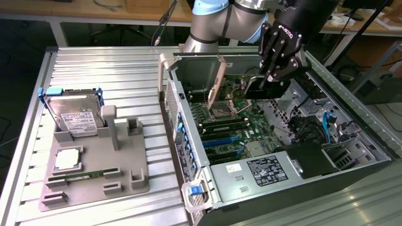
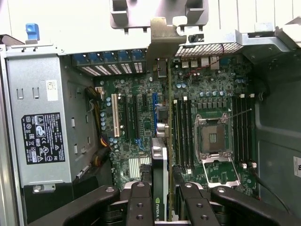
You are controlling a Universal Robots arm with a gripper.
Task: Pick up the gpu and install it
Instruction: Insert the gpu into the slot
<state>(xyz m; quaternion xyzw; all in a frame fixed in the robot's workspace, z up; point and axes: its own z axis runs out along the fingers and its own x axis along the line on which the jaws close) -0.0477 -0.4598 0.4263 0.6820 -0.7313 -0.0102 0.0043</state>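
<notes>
My gripper (image 1: 276, 79) hangs above the open computer case (image 1: 188, 141), shut on the gpu (image 1: 262, 87), which I hold on edge above the motherboard (image 1: 232, 127). In the wrist view the gpu (image 2: 160, 160) runs edge-on between my two black fingers (image 2: 138, 202), its dark fan side facing the expansion slots and its silver end bracket (image 2: 162, 40) reaching the case's rear wall. The card lines up roughly over the blue slot (image 2: 154, 101), between the white slot (image 2: 114, 115) and the memory slots (image 2: 181, 132). Whether its edge touches the slot is hidden.
The power supply (image 1: 264, 172) sits at the case's near end, and the CPU socket (image 2: 211, 139) lies beside the card. On the exterior view's left, a grey fixture (image 1: 94, 183) holds a hard drive (image 1: 75, 115), a processor (image 1: 68, 160) and a memory stick (image 1: 82, 175).
</notes>
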